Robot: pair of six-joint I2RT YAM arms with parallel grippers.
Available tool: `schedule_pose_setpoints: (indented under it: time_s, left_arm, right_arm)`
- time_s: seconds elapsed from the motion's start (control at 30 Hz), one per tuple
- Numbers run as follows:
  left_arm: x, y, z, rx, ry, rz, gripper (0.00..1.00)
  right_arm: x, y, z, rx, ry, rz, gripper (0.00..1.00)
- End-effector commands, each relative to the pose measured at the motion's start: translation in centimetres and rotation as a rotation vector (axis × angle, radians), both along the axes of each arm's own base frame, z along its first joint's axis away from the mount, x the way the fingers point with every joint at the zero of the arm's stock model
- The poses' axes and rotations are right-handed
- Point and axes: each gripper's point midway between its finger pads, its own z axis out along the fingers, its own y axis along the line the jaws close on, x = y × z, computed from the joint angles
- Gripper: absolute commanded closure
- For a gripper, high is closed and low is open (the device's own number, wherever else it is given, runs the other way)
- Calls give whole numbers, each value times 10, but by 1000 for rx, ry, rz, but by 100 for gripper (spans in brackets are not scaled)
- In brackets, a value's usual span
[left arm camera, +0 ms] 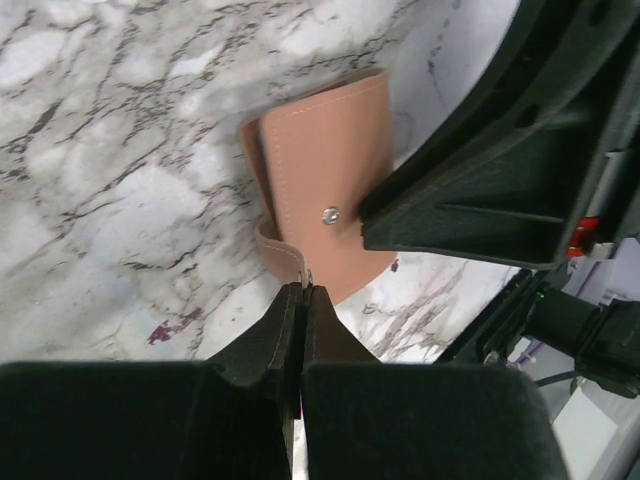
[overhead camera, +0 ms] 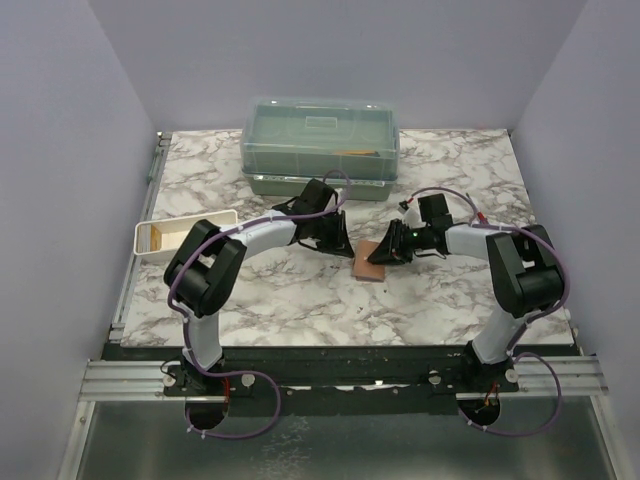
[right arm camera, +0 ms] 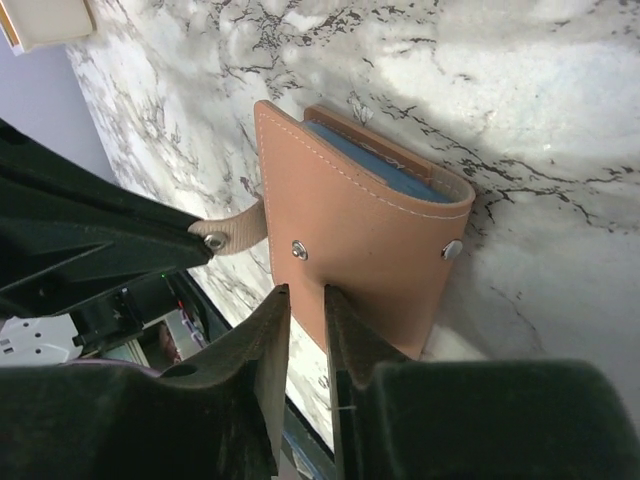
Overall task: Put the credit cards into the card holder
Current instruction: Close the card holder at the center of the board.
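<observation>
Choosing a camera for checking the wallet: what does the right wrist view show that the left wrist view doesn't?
Right wrist only: blue pockets at the wallet's open edge, and a tray corner. Both: the wallet, the tab with the left end effector pressed shut on it, the marble table.

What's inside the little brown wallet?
The card holder lies folded. Only a bluish inner edge peeks out; whether cards are inside is hidden by the cover.
</observation>
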Motion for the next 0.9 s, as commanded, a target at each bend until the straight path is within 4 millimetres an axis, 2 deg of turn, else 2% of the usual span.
schedule_pose_setpoints:
  time_s: [0.0, 0.2, 0.53, 0.67, 0.87]
  left_arm:
    - [-4, -28, 29, -115, -17, -74, 100]
    - [-8, -40, 22, -118, 4, -102, 100]
    - [-5, -38, 3, -76, 31, -97, 100]
    - [-3, -37, 2, -59, 25, -92, 100]
    - [1, -38, -1, -30, 34, -87, 100]
  right_arm:
    - [-3, -10, -32, -126, 32, -19, 78]
    - [4, -12, -29, -150, 24, -45, 85]
    - [12, -18, -13, -196, -8, -70, 84]
    - [14, -23, -20, -232, -4, -67, 83]
    - [10, -18, -37, -209, 32, -47, 84]
